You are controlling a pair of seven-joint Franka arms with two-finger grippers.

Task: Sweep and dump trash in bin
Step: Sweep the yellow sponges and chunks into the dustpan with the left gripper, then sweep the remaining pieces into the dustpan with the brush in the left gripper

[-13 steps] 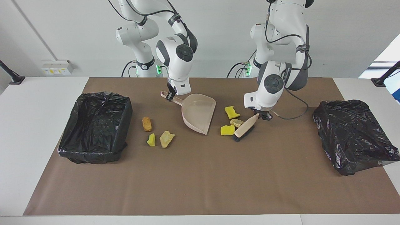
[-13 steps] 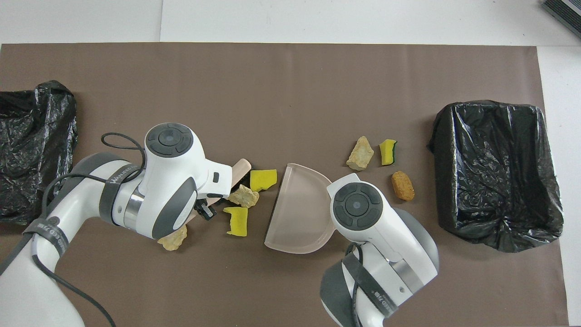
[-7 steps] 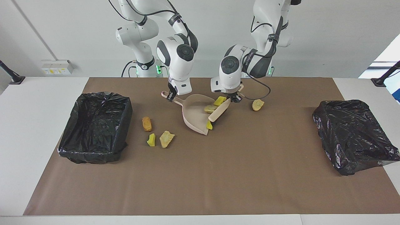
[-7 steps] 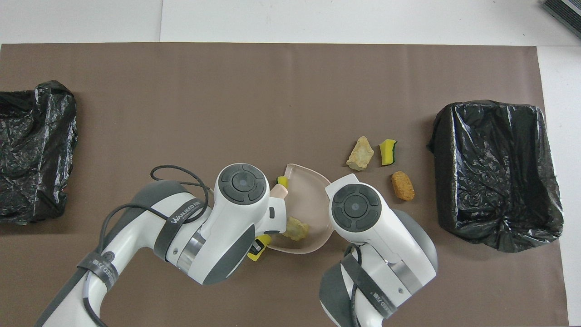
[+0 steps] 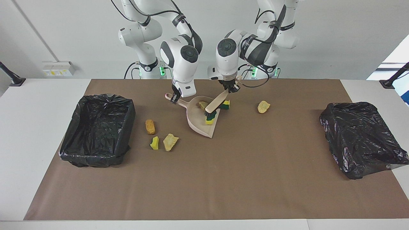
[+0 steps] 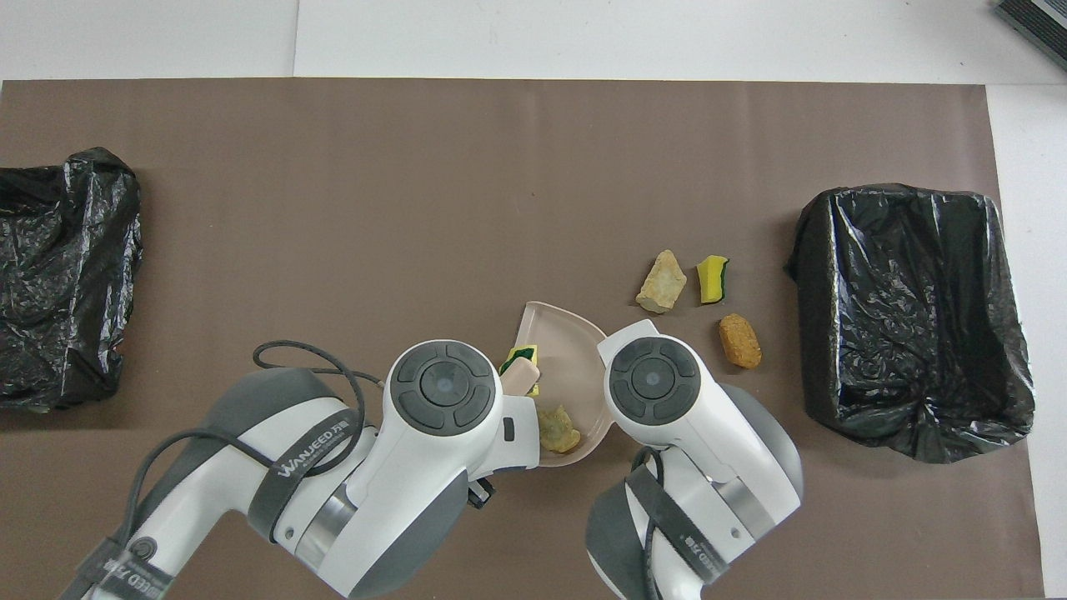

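Observation:
My right gripper is shut on the handle of the beige dustpan, which rests on the brown mat. Over the pan's mouth, my left gripper is shut on the wooden brush, bristles down. A tan lump and a yellow-green sponge bit lie in the pan, and another sponge bit sits at its lip. Loose trash on the mat: one tan lump toward the left arm's end, and an orange lump, a sponge bit and a tan lump beside the open black-lined bin.
A second black-bagged bin stands at the left arm's end of the mat. Both wrists hang close together over the dustpan and hide the grippers in the overhead view. The brown mat leaves some of the white table bare.
My left arm has swept the brush toward the right arm's end, pushing one sponge bit and a lump into the dustpan and another sponge bit to its lip. One tan lump stayed on the mat. The dustpan barely moved.

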